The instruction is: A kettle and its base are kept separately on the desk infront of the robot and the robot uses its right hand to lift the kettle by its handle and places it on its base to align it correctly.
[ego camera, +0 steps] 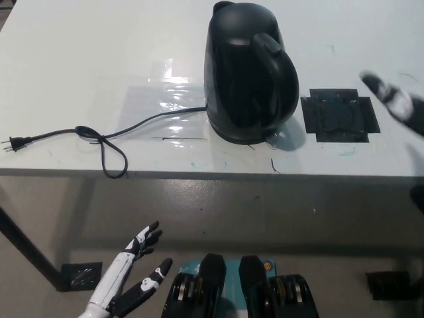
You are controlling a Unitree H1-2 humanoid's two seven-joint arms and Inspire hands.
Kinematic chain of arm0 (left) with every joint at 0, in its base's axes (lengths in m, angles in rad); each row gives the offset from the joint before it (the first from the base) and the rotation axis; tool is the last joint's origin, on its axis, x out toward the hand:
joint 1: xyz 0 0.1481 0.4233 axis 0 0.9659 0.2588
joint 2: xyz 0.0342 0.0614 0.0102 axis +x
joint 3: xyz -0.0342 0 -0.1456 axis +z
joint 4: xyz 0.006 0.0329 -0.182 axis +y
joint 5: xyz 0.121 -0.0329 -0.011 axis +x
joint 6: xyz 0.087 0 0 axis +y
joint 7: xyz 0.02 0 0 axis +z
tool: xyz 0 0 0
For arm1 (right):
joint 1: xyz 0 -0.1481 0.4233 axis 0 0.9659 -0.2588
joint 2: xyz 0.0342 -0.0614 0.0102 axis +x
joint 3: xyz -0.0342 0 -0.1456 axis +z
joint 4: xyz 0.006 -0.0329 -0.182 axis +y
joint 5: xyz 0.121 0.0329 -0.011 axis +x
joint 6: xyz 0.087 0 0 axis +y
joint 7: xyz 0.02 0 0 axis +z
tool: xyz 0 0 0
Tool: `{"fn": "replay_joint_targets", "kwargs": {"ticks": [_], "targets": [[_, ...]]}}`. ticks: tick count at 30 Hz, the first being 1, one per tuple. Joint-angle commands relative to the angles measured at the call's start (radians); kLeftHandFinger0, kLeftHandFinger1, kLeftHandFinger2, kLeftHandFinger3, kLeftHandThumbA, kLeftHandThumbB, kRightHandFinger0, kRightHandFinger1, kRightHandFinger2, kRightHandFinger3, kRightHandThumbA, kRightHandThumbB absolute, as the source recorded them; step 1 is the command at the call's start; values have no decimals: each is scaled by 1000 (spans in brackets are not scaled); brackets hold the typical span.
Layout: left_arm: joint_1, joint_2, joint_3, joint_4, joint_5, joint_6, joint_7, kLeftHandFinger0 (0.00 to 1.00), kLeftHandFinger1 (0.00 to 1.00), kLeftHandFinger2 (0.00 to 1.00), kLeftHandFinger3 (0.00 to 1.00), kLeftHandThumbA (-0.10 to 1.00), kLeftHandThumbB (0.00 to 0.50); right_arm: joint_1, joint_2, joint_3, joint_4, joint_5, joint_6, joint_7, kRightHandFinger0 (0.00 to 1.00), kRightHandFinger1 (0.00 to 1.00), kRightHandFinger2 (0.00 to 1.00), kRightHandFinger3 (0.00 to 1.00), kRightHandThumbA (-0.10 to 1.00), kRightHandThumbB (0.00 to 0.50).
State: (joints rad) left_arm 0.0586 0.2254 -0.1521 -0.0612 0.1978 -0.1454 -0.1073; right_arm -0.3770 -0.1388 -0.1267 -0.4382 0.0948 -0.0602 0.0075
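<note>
A black kettle [246, 73] stands upright on the white desk [79, 59], its handle [268, 63] facing the right side. Its base is hidden under it; a black power cord [99, 142] runs out leftward from its foot and ends in a plug [12, 142]. Only part of my black right hand [397, 106] shows at the picture's right edge, well apart from the kettle and holding nothing. My white left hand [132, 275] hangs open below the desk edge at the lower left.
A black square of tape [339, 118] lies on the desk right of the kettle. A sheet of clear film [162, 99] is stuck to the desk left of it. The desk's front edge [199, 173] runs across the middle.
</note>
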Motion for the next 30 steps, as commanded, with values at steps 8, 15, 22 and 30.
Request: {"fn": "replay_joint_targets", "kwargs": {"ticks": [8, 15, 22, 30], "targets": [[-18, -18, 92, -69, -135, 10, 5, 1000, 1000, 1000, 1000, 977, 155, 548, -92, 45, -177, -23, -199, 115, 1000, 1000, 1000, 1000, 1000, 457], [0, -42, 124, -93, -184, -9, 3, 1000, 1000, 1000, 1000, 987, 161, 553, -106, 100, 94, -11, -245, 143, 1000, 1000, 1000, 1000, 1000, 423], [-3, -38, 137, -83, -203, -19, -6, 1000, 1000, 1000, 1000, 998, 161, 470, -78, 119, 371, -7, -273, 147, 1000, 1000, 1000, 1000, 1000, 426], [-17, -38, 133, -66, -194, 3, -8, 1000, 1000, 1000, 1000, 987, 180, 452, -80, 113, 456, 7, -287, 160, 1000, 1000, 1000, 1000, 1000, 405]]}}
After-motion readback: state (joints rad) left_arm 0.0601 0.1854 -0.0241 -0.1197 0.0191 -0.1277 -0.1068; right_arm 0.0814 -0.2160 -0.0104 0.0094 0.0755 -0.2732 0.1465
